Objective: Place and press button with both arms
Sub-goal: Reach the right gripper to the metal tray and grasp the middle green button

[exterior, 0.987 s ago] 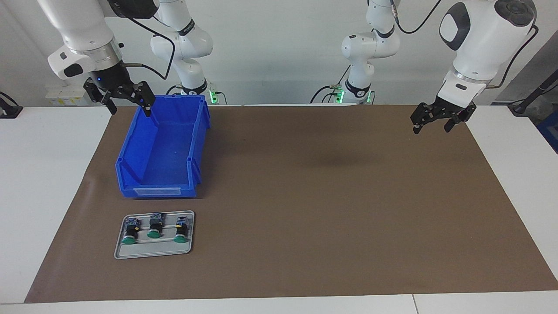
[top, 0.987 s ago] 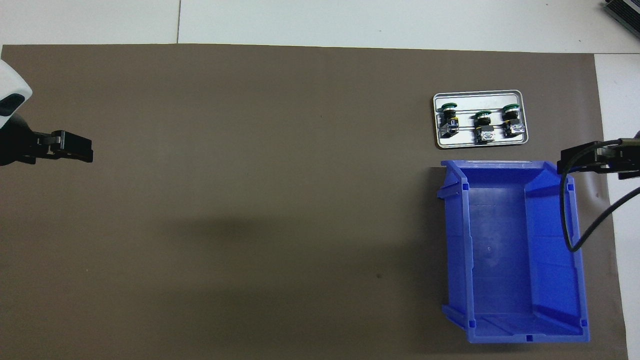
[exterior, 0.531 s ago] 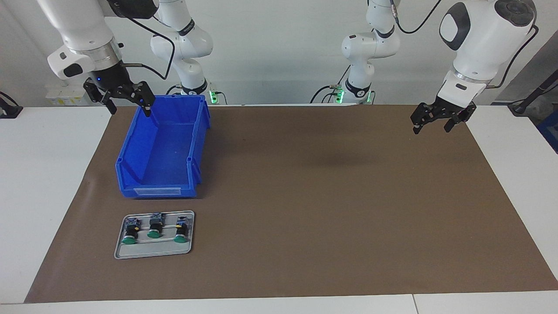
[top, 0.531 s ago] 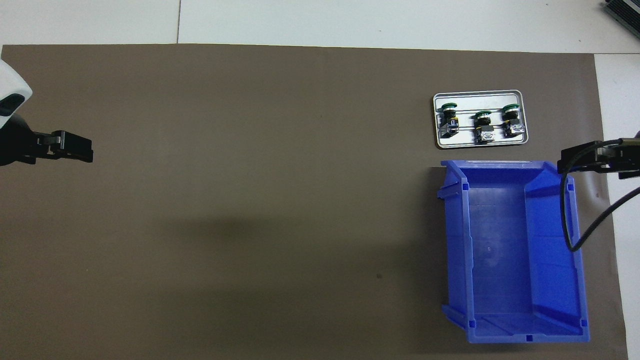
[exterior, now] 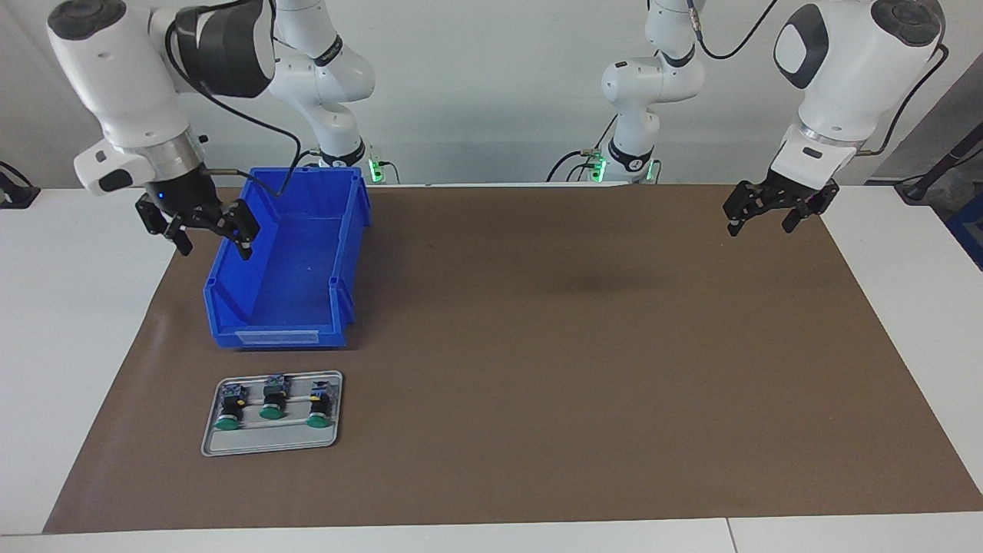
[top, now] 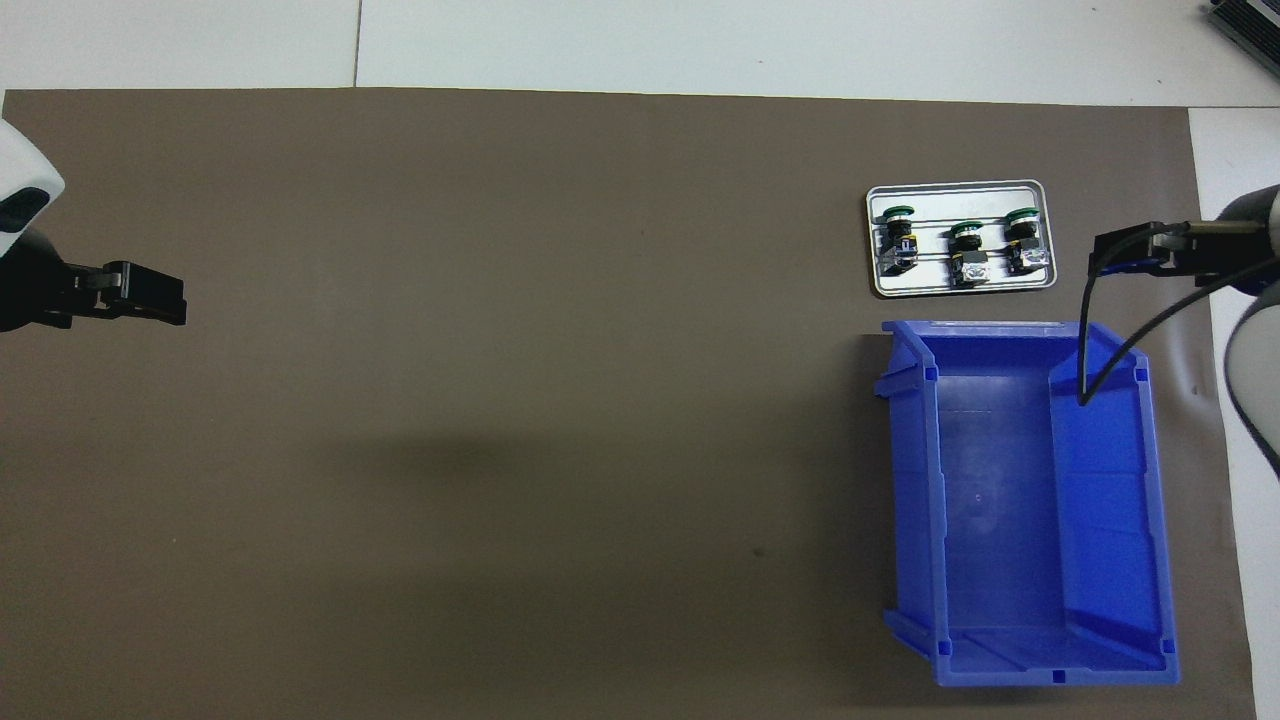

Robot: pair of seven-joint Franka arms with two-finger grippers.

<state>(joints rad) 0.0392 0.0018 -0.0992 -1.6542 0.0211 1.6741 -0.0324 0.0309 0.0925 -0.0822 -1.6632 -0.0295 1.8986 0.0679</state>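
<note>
Three buttons with green caps lie on their sides in a grey tray [exterior: 269, 447] [top: 960, 288]: one button [exterior: 227, 411] [top: 897, 235], a middle one [exterior: 271, 403] [top: 966, 252] and a third [exterior: 317, 408] [top: 1024, 240]. My right gripper [exterior: 215, 247] [top: 1100, 258] hangs open and empty in the air over the blue bin's side rim, at the right arm's end of the table. Nothing is in my left gripper [exterior: 760, 226] [top: 180, 305] either, which waits open above the mat at the left arm's end.
An empty blue bin [exterior: 230, 269] [top: 1110, 500] stands on the brown mat [exterior: 576, 346], nearer to the robots than the tray. The right arm's black cable [top: 1085, 340] dangles over the bin. White tabletop borders the mat.
The right gripper has dropped lower and moved away from the robots along the bin's side, toward the tray. The left arm and the buttons have not moved.
</note>
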